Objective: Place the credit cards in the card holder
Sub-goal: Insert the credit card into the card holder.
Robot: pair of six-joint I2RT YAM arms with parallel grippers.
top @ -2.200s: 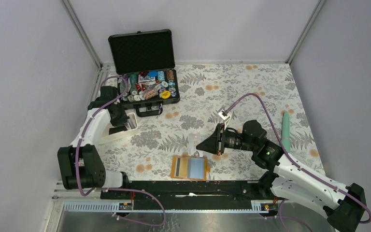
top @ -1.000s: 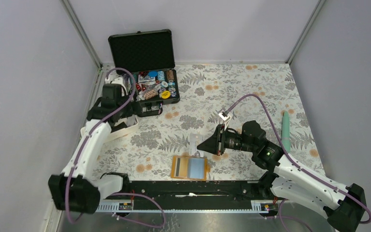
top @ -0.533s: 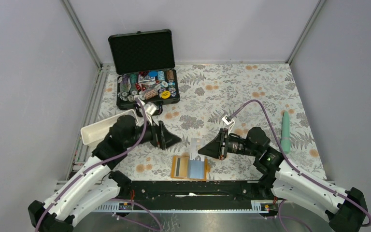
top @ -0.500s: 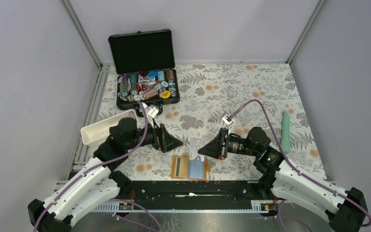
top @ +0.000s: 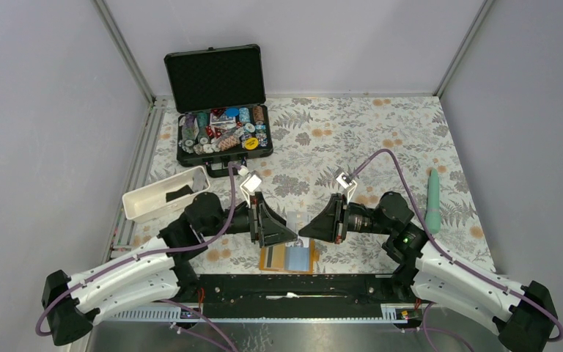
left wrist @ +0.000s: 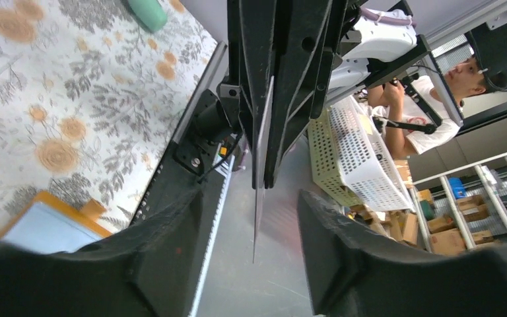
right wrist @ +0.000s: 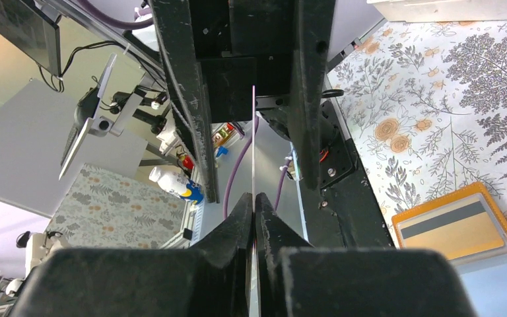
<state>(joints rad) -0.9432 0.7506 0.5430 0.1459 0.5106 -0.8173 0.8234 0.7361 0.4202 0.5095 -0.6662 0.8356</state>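
Observation:
A pale credit card (top: 295, 220) hangs above the table, seen edge-on as a thin line (right wrist: 253, 145). My right gripper (right wrist: 254, 206) is shut on its near end. My left gripper (left wrist: 254, 259) faces it from the left, open, with one finger (left wrist: 138, 264) on each side of the card's free end (left wrist: 257, 198) and a gap on both sides. The card holder (top: 289, 257) lies open and flat on the table just below both grippers. Its pale blue sleeves face up, and a tan panel with a dark stripe (right wrist: 454, 226) shows in one of them.
A white tray (top: 141, 202) at the left holds a flat black piece (top: 178, 195). An open black case (top: 223, 110) of poker chips stands at the back left. A teal stick (top: 432, 196) lies at the right. The black base rail (top: 286, 284) runs just below the card holder.
My left arm has swung from the white tray to the centre, and its jaws now straddle the card and stand much wider. The right gripper has kept hold of the card, shifting slightly.

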